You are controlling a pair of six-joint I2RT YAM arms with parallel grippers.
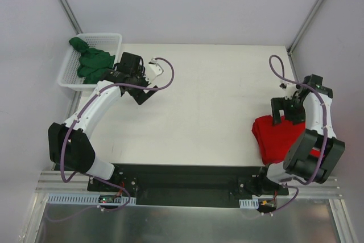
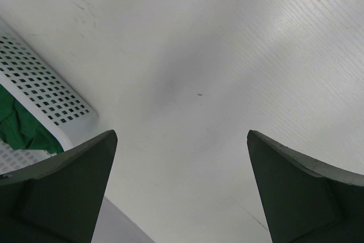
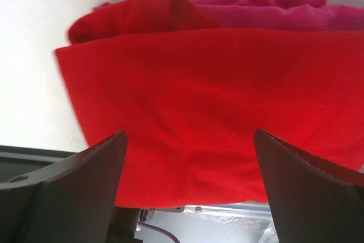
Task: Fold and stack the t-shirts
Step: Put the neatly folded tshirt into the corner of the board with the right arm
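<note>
Bright red cloth t-shirt (image 1: 272,136): near-right part hidden under right arm (image 1: 310,160). Magenta-pink cloth t-shirt (image 3: 273,12): only a far strip showing past the red. Dark green cloth t-shirt (image 2: 17,124) in white plastic mesh basket (image 2: 51,95): cut by left edge in left wrist view.

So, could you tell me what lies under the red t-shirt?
A magenta-pink t-shirt peeks out along one edge beneath the red t-shirt. The red one covers the rest, so its folding and anything lower cannot be seen.
</note>
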